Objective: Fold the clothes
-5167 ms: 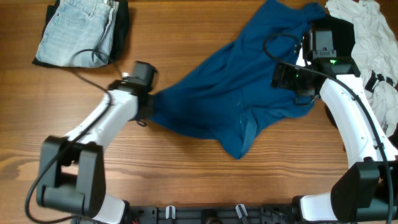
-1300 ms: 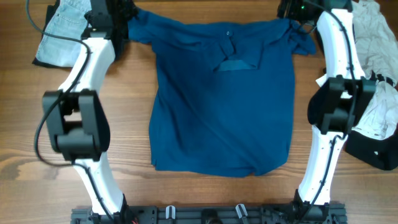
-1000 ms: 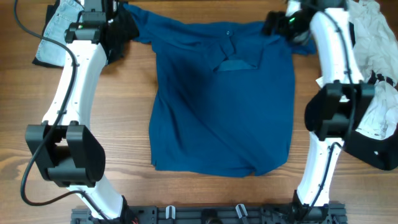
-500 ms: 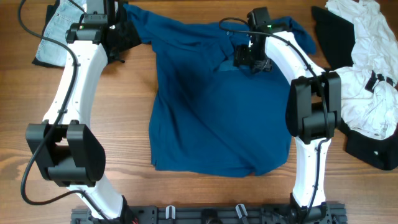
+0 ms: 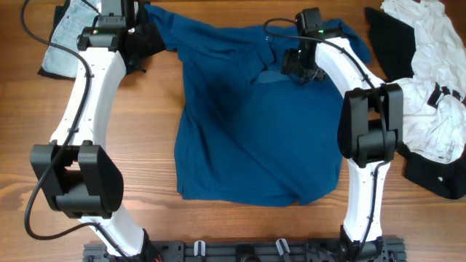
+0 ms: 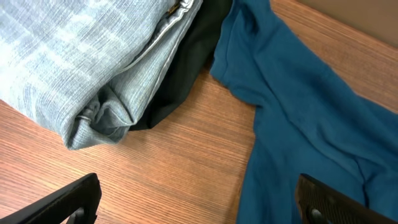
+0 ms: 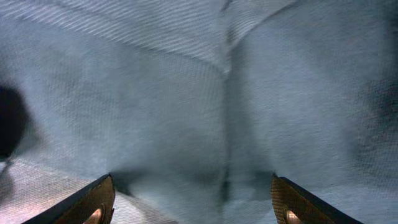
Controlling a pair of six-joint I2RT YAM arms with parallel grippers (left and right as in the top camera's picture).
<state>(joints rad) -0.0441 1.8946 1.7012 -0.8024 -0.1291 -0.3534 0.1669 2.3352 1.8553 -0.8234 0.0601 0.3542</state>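
Note:
A blue polo shirt [image 5: 255, 131] lies spread flat on the wooden table, collar at the far side. My right gripper [image 5: 297, 67] is down at the collar [image 5: 271, 74]. In the right wrist view it [image 7: 193, 196] stands open, close against the blue fabric [image 7: 186, 93], with a seam running between its fingers. My left gripper [image 5: 138, 40] hovers open at the far left by the shirt's sleeve [image 6: 298, 106]. In the left wrist view it [image 6: 199, 199] has bare wood and the shirt's edge below it and nothing in it.
Folded light-blue jeans [image 5: 80, 36] on a dark garment [image 6: 186, 68] sit at the far left corner, right beside the left gripper. A heap of white and black clothes [image 5: 429, 80] fills the right edge. Both arms reach across the table's sides.
The shirt, crumpled several seconds ago, now lies flat. My right gripper has moved from the shirt's far right shoulder to the collar and narrowed a little. The left arm has risen and moved aside, and its gripper has opened.

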